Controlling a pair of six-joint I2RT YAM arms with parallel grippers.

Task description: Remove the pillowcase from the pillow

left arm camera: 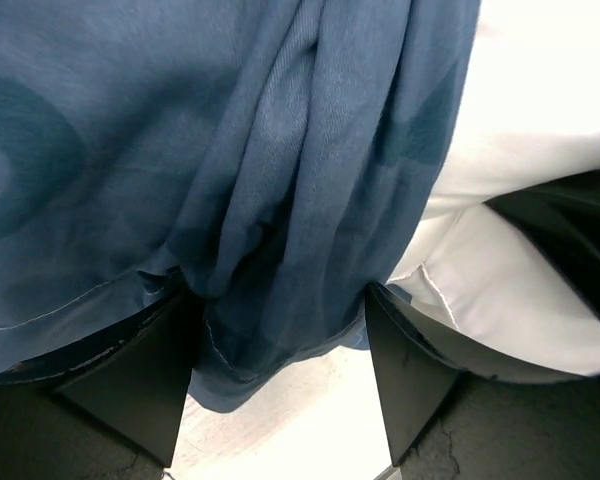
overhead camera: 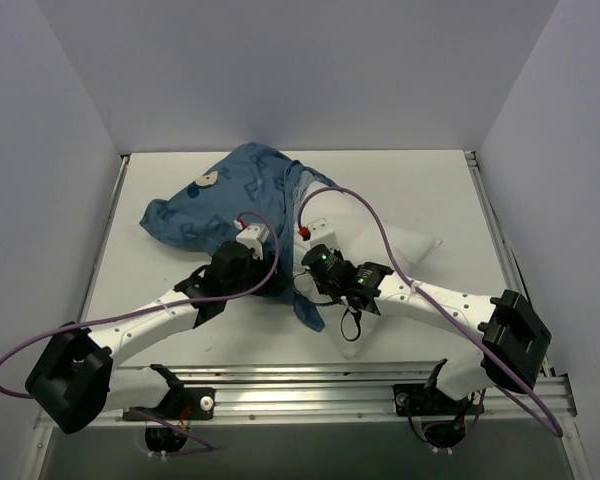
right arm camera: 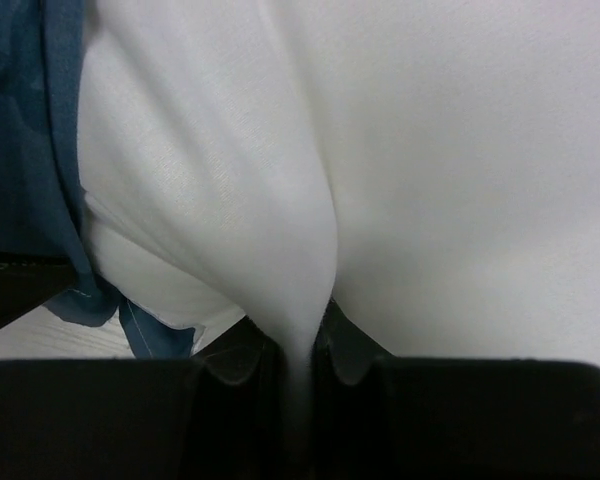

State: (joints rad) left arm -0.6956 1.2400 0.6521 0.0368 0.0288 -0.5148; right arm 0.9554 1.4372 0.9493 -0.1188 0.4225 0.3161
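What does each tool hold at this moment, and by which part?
The right tool is shut on the pillow, pinching a fold of its white fabric. The left tool stands open around loose folds of the pillowcase, not clamping them.

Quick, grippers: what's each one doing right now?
Left gripper: open, jaws apart with the pillowcase bunched between them.
Right gripper: closed, pinching a fold of the pillow.

Matt blue cloth pillowcase [left arm camera: 280, 150], smooth white cloth pillow [right arm camera: 430, 150], matt white table [overhead camera: 400, 190]
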